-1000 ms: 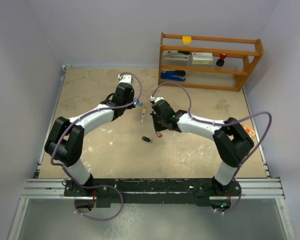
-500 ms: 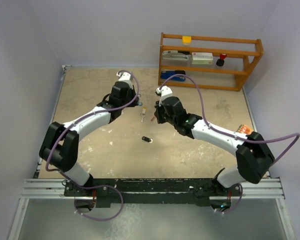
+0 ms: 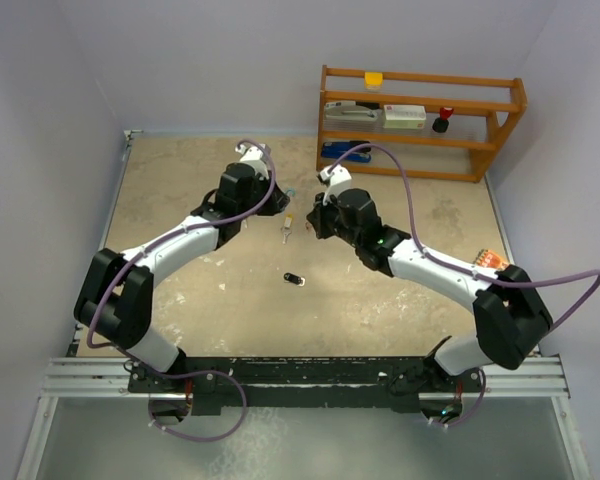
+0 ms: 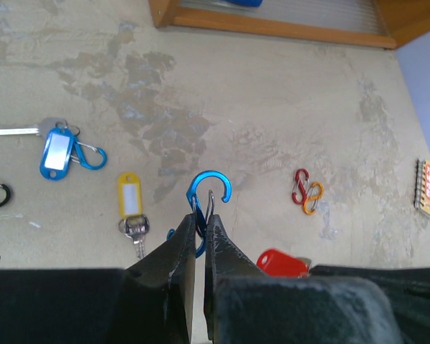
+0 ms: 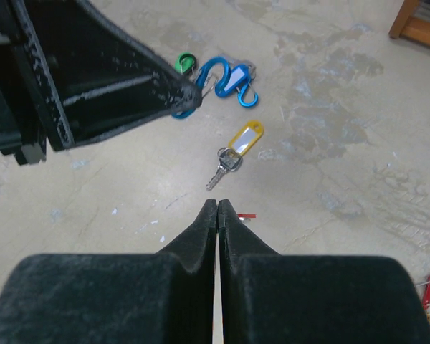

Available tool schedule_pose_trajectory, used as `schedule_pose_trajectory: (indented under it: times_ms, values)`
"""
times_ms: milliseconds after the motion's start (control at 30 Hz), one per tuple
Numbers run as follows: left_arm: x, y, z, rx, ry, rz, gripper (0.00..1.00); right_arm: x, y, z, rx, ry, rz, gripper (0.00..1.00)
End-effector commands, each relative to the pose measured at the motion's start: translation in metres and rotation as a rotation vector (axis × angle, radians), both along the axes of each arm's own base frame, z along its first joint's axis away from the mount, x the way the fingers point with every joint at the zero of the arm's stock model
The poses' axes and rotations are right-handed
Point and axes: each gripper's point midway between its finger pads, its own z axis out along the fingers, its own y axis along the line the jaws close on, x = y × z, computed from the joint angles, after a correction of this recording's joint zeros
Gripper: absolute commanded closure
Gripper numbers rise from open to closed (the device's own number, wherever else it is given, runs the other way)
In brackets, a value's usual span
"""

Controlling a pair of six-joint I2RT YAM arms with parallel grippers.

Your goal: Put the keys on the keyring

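My left gripper (image 4: 203,215) is shut on a blue carabiner keyring (image 4: 209,188), held above the table with its hook end free. My right gripper (image 5: 218,203) is shut, and a thin red edge of the red key (image 5: 245,215) shows at its tip. The key's red head (image 4: 281,262) shows just right of the left fingers. A yellow-tagged key (image 4: 130,197) and a blue-tagged key (image 4: 57,150) lie on the table. A black key (image 3: 294,279) lies nearer the bases. In the top view the left gripper (image 3: 277,200) and right gripper (image 3: 313,222) are close together.
A red and an orange clip loop (image 4: 307,190) lie to the right. A green piece (image 5: 185,63) lies by the blue tag. A wooden shelf (image 3: 420,120) stands at the back right. An orange object (image 3: 492,260) lies at the right edge.
My right arm has stretched away from the bases and carried the red key up beside the left gripper. My left gripper rose and shifted slightly toward the right gripper with the carabiner.
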Motion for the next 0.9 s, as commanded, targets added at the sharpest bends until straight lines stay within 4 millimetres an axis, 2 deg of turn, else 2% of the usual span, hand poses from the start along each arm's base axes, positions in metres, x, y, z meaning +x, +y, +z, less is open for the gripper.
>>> schedule_pose_trajectory:
  times_ms: [0, 333, 867]
  values:
    - [-0.005, -0.012, 0.021, -0.045, -0.002, -0.055, 1.0, 0.011, 0.001, 0.028, 0.057, -0.094, 0.022, 1.0]
    - [-0.013, -0.032, 0.005, -0.065, 0.099, -0.155, 1.0, 0.013, -0.003, 0.021, 0.025, -0.121, 0.035, 1.0]
    - [-0.027, -0.056, -0.004, -0.046, 0.162, -0.259, 1.0, 0.018, -0.002, 0.007, -0.025, -0.11, 0.047, 1.0]
